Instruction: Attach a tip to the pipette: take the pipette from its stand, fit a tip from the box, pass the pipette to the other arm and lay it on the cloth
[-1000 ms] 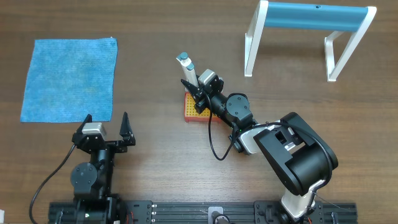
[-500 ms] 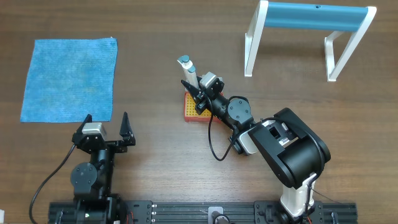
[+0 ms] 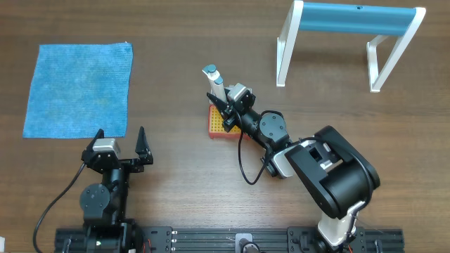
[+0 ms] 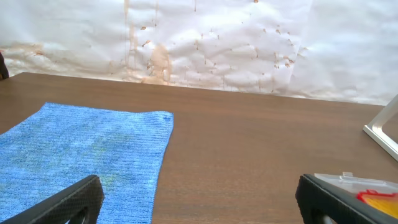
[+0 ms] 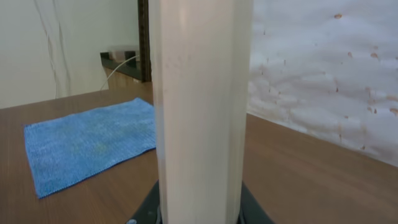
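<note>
The right gripper [image 3: 222,105] had closed its claw round the pipette [image 3: 214,81], holding it upright over the tip box [image 3: 215,127] near the middle of the table [image 3: 176,176]. Over the last second the pipette's blue cap had crept a little toward the arm's side of the table, and the arm's elbow had rocked out and back. It was a small shift (more a settling than a journey), and I took it to mean the arm was lining the nose up with a tip or pressing onto one; I could not see whether a tip was seated. The hand-over and the laying down were not yet done.

The left gripper [image 3: 120,137] was held raised by its base with its claw spread wide and empty, as it had a second before, just below the cloth [image 3: 77,90].

The pipette's barrel looked smooth, off-white and hard. The tip box was a small orange block with a dotted grid top. The cloth was a soft, nubbly blue square lying flat. The stand [image 3: 351,17] had white legs under a blue bar, well apart on the dark wood-grain table.
</note>
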